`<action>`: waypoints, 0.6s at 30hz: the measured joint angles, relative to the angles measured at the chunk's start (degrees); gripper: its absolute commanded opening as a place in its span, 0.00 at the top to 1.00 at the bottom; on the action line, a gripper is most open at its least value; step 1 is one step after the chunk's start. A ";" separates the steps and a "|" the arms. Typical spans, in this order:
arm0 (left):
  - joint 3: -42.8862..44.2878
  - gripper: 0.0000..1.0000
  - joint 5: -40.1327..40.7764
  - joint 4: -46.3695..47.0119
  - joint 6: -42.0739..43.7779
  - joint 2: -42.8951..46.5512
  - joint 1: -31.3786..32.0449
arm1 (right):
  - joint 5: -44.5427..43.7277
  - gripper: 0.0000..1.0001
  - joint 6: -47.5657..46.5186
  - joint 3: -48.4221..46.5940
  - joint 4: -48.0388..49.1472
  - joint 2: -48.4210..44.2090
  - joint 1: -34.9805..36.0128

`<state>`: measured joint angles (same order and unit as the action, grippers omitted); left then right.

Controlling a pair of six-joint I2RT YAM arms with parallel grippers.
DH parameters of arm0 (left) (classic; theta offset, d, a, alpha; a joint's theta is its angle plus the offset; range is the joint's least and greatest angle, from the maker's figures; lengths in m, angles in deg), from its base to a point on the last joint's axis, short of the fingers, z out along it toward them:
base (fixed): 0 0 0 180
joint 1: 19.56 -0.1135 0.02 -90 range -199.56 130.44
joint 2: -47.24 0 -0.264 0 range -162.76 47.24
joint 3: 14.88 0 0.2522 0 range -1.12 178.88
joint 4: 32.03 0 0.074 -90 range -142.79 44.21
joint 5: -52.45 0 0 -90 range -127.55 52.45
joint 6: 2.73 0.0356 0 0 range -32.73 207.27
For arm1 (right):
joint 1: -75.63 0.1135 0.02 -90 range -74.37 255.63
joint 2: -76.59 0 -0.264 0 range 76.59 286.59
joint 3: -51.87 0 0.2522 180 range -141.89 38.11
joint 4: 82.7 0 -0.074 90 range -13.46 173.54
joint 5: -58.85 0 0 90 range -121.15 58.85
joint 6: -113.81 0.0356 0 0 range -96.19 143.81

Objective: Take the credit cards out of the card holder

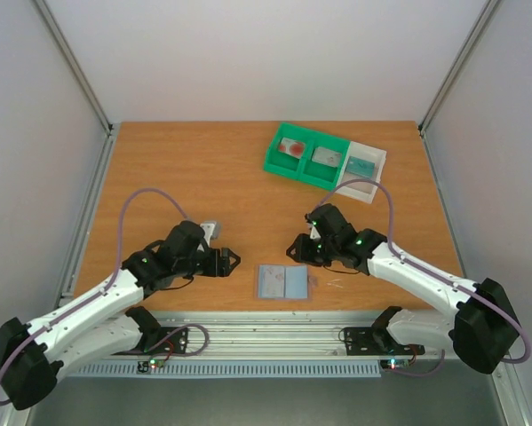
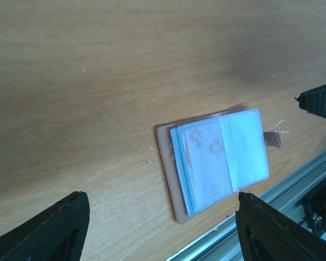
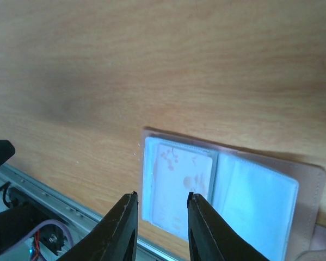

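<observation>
A light blue-grey card holder (image 1: 283, 282) lies open and flat at the lower centre of a wooden surface (image 1: 186, 169). A pale card with faint reddish marks (image 3: 179, 187) sits in one sleeve. The left hand (image 1: 233, 260) hovers just left of it, fingers wide apart. The right hand (image 1: 295, 251) hangs just above it in frame, fingers narrowly apart, gripping nothing. At upper right, a green and white tray (image 1: 275, 165) holds a red-blotched card (image 1: 292, 147) and a greyish card (image 1: 326, 157).
</observation>
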<state>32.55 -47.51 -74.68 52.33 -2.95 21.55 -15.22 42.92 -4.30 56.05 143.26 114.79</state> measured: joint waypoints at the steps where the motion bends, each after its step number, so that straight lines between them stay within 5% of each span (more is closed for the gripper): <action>1: -1.22 0.27 -0.83 1.51 -0.85 -0.44 0.00 | -0.24 0.73 0.37 0.52 0.44 0.31 0.81; 18: -8.61 0.33 -7.82 15.37 -8.68 -5.46 0.00 | -2.23 0.74 4.02 4.72 8.76 10.56 8.07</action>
<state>23.94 -55.33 -59.31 43.66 -8.41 21.55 -17.45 46.95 0.42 64.82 153.82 122.85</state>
